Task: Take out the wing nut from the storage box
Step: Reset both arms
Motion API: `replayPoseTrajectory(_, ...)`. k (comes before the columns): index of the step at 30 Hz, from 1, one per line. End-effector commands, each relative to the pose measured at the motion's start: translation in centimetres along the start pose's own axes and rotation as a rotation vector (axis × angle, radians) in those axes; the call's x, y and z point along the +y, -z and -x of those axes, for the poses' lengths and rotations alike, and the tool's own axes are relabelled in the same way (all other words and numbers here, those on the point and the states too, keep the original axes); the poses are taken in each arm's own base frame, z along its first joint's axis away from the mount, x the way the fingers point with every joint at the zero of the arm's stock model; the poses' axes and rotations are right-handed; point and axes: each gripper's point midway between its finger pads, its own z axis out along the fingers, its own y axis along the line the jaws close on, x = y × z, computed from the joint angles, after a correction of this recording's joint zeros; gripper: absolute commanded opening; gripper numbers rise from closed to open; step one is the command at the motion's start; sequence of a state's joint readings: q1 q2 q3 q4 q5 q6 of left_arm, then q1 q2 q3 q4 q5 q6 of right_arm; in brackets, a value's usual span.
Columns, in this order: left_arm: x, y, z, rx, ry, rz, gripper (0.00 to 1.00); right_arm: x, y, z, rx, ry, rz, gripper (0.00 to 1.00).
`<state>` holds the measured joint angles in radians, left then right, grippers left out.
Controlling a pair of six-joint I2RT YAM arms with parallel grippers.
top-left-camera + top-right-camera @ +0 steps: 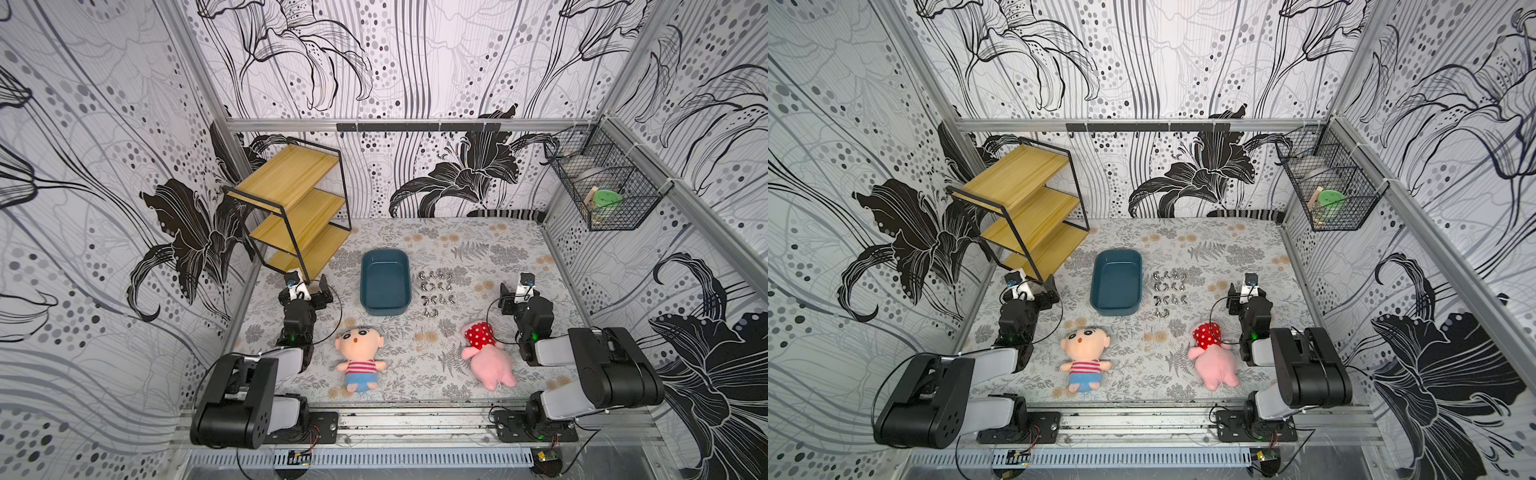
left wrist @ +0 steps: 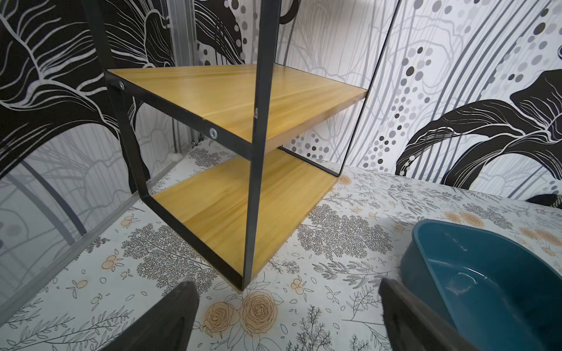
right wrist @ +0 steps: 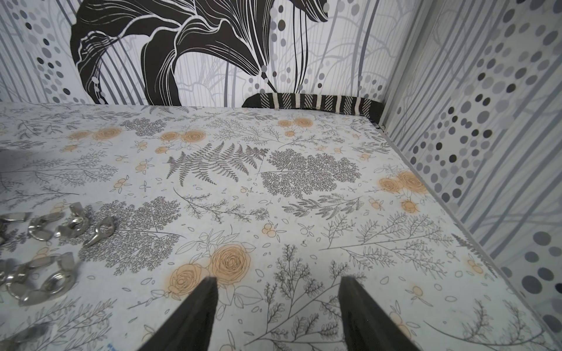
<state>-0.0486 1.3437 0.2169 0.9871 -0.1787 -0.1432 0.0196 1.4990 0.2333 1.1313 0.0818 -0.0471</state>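
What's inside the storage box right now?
Nothing visible: in both top views the storage box shows only bare teal floor. The wing nuts lie on the table beside it. A thin strip of floor behind its near wall is hidden.

The storage box (image 1: 385,308) looks glossy plastic, the wing nuts (image 3: 41,226) shiny metal, the shelf (image 2: 273,97) smooth wood.

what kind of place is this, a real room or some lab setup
Probably a robot test cell, not a home: two robot arms bolted to an aluminium rail, and wallpapered panels boxing in a table.
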Motion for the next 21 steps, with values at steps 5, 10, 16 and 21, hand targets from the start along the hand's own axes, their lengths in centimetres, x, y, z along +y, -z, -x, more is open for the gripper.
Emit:
replayPoseTrajectory(5,-2.4,-0.5,0.6,-0.084,-0.058,-0.146,0.98,0.1,0.0,0.7,-0.032,0.01,0.015,0.96)
replayPoseTrajectory(10,-1.8,-0.7,0.6,-0.068,-0.038,-0.102,0.98,0.1,0.0,0.7,-0.032,0.009,0.018,0.96)
replayPoseTrajectory(16,-1.8,-0.7,0.7,-0.078,-0.042,-0.103,0.98,0.1,0.0,0.7,-0.032,0.008,0.016,0.96)
replayPoseTrajectory(21,-1.9,-1.1,0.4,-0.059,-0.041,-0.108,0.98,0.1,0.0,0.8,-0.032,0.009,0.017,0.96)
